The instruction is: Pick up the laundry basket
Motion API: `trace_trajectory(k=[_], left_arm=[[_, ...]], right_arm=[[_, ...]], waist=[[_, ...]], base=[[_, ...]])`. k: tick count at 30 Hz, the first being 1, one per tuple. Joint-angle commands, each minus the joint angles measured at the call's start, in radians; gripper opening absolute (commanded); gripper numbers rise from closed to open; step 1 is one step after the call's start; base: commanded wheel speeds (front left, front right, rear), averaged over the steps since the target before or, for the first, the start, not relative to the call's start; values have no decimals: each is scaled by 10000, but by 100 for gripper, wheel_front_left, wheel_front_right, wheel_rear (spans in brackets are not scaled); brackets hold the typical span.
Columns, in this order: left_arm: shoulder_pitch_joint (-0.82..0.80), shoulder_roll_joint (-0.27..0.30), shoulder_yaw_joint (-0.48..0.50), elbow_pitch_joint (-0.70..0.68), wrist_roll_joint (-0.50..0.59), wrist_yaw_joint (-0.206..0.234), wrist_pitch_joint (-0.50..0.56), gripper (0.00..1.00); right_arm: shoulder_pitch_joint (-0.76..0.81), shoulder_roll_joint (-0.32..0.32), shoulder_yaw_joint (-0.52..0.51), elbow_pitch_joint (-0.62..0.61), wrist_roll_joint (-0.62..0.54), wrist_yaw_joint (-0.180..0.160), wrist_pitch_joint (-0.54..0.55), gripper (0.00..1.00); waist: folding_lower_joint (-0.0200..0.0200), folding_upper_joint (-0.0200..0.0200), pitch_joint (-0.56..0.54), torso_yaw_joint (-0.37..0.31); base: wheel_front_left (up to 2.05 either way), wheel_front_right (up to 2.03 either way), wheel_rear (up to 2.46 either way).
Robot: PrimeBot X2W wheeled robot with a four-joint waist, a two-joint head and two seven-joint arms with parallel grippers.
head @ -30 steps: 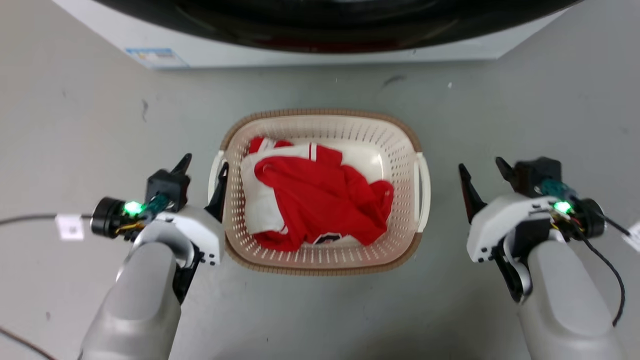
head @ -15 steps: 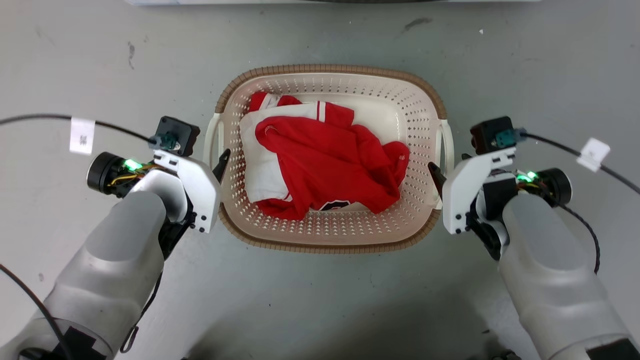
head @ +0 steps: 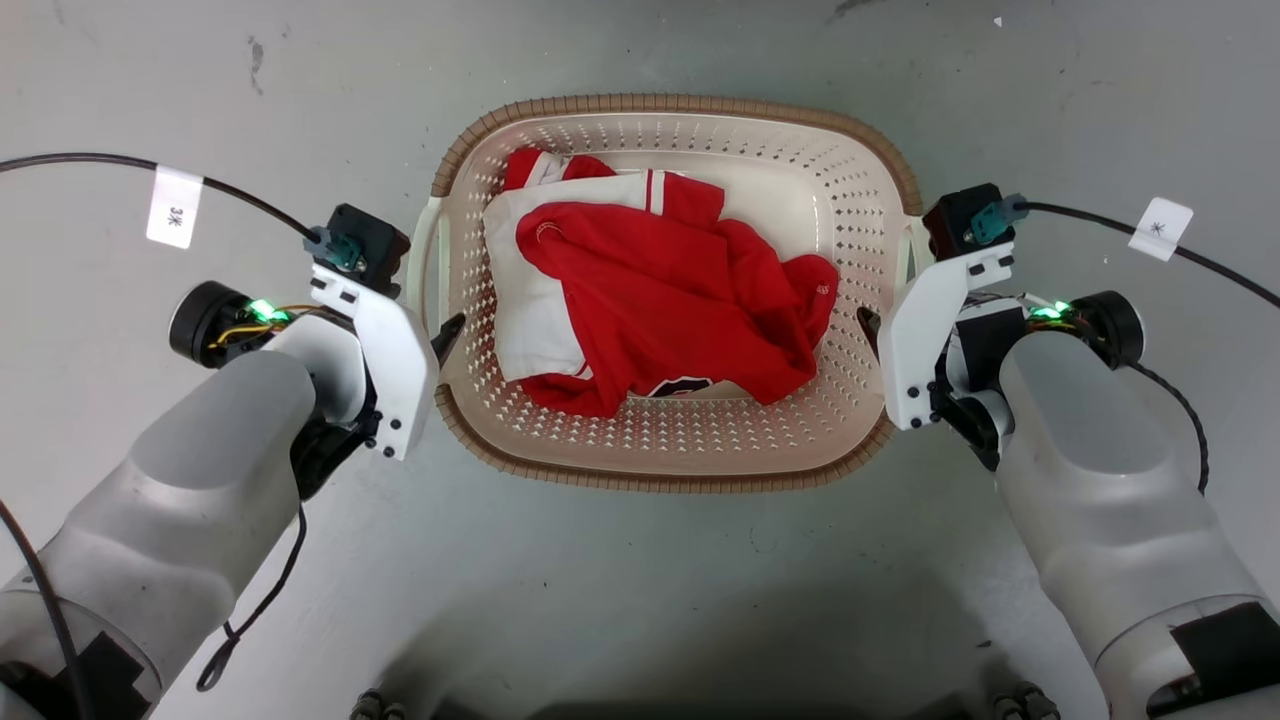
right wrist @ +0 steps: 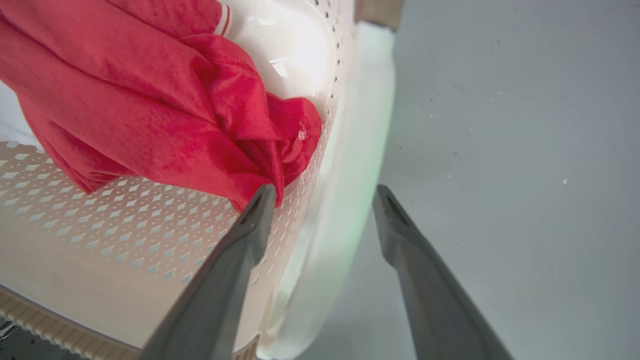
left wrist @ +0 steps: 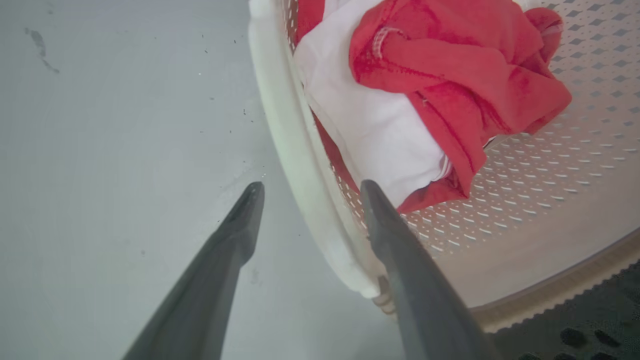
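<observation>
The laundry basket [head: 680, 102] stands on the grey floor, cream and perforated with a brown rim, holding a red and white garment [head: 660, 300]. My left gripper [head: 440, 335] is at its left white handle [head: 428, 260], my right gripper [head: 880, 325] at its right handle [head: 905, 255]. In the left wrist view the left gripper [left wrist: 311, 186] is open and straddles the white handle [left wrist: 295, 150], one finger outside, one over the basket wall [left wrist: 550, 165]. In the right wrist view the right gripper [right wrist: 325, 189] is open astride the other handle [right wrist: 355, 160], beside the perforated wall [right wrist: 100, 215].
Black cables with white tags [head: 174, 207] [head: 1160, 228] trail from both wrists over the floor. A dark smudge [head: 255, 50] marks the floor at the upper left. Bare grey floor surrounds the basket on all sides.
The camera has tipped down, so the washing machine has left the picture. My right gripper has closed in from the right onto the basket's handle. Both wrists have tipped down over the handles.
</observation>
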Motion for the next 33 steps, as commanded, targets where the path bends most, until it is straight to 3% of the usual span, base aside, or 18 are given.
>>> trace_trajectory(k=[1, 12, 13, 14, 25, 33], left_arm=[[-117, 18, -292, -63, -299, -10, 38, 100], [-743, 150, -1562, 24, -1430, -9, -140, 100], [-742, 127, -1603, 31, -1515, -9, -123, 39], [-765, 117, -1627, 30, -1558, -9, -155, 0], [-664, 264, -1749, -103, -2005, 2, 29, 0], [-331, 479, -1764, -579, -2372, 1, 814, 0]], right_arm=[[-215, -12, -31, 167, -17, -7, 3, 100], [-729, -11, -141, 867, -71, -7, -95, 100], [-750, -11, -127, 906, -61, -7, -101, 76], [-767, -11, -126, 944, -34, -7, -110, 0], [-760, -78, 121, 1259, -48, -5, -95, 0], [-729, -78, 312, 1534, 9, -7, 564, 0]], waist=[[-1, 0, 61, 18], [-1, 0, 320, 111], [-1, 0, 333, 117], [-1, 0, 344, 125], [-1, 0, 191, 100], [-1, 0, -477, 22]], base=[[0, 0, 0], [0, 0, 0], [0, 0, 0], [0, 0, 0], [0, 0, 0], [0, 0, 0]])
